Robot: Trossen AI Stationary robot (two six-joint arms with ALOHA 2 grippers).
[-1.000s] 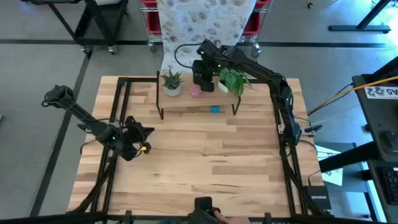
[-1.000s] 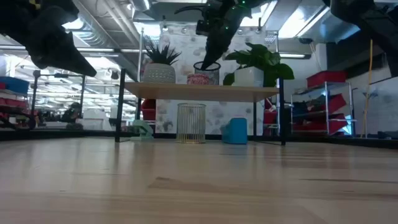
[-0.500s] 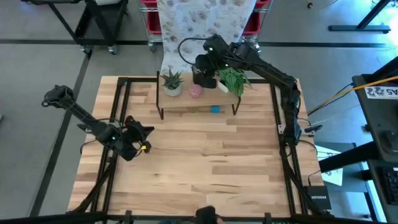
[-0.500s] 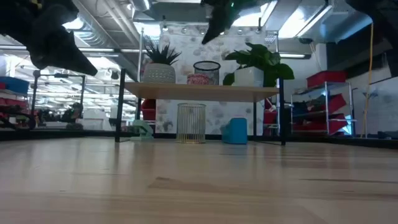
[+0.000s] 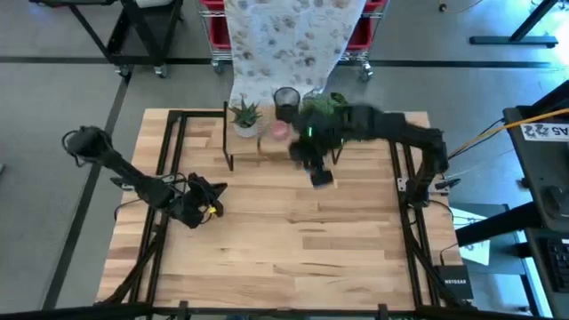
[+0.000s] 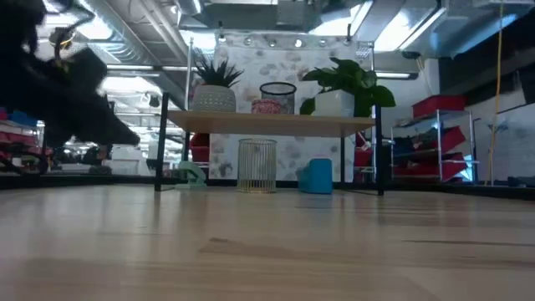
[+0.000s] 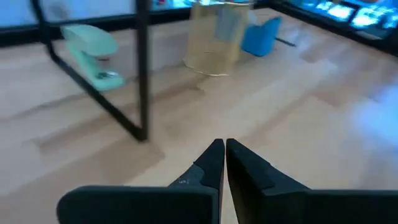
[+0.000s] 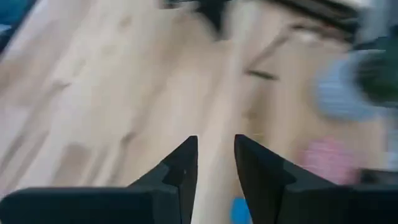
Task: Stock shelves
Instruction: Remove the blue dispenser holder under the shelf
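The small two-level rack with a light wood plank top stands at the table's far edge. In front of it, the right gripper hovers slightly parted, empty. Farther off, the left gripper rests, fingers pressed together.

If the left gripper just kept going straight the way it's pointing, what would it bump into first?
Probably the shelves' black front leg, almost dead ahead of the shut left gripper. If it slips past, the wire basket stands beyond. Depth is hard to judge.
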